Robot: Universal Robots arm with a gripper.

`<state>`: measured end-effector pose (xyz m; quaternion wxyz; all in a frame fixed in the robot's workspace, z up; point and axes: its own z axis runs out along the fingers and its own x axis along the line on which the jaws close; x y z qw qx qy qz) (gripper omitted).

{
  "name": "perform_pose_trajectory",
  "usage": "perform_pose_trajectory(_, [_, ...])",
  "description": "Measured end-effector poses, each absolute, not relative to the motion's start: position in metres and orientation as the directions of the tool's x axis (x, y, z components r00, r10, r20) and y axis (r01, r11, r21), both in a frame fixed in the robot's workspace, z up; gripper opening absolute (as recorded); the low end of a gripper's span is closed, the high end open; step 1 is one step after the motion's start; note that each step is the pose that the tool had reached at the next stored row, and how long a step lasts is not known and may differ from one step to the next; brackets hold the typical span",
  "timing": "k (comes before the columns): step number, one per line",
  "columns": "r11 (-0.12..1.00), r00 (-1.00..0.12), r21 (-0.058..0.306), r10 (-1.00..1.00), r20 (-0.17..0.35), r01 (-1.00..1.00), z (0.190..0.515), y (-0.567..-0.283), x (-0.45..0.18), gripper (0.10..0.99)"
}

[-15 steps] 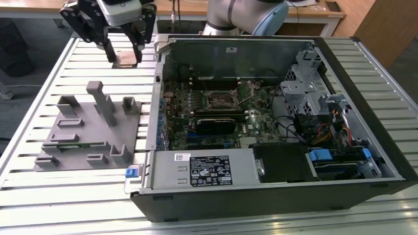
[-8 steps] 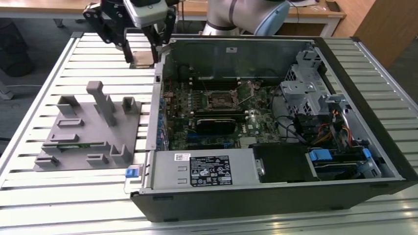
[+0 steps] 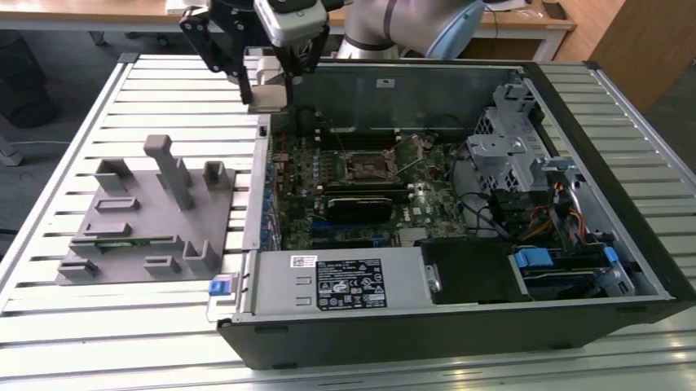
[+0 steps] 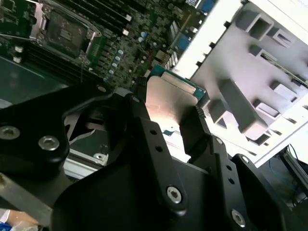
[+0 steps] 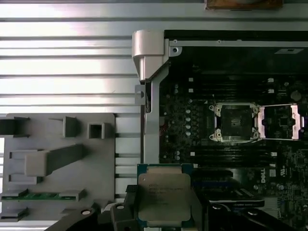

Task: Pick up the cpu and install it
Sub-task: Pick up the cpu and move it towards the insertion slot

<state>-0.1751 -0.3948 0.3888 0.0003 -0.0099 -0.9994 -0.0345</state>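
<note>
First wrist view: gripper (image 5: 164, 214), clenched on the cpu (image 5: 164, 195) by two opposite edges, held aloft over the case wall (image 5: 151, 110). I log the open socket (image 5: 238, 123) beyond it on one side, the grey holder tray (image 5: 57, 159) on the other, both well apart from it.

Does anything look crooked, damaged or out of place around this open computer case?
Nothing stands out. The small square silver-topped cpu sits straight in the black gripper, and the motherboard's metal-framed socket lies open and empty.
</note>
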Motion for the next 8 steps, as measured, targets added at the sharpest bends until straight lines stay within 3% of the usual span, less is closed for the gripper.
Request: perform_pose_trajectory(8, [0.997, -1.000, 0.070, 0.020, 0.001, 0.020, 0.386, -0.386, -0.141, 0.525])
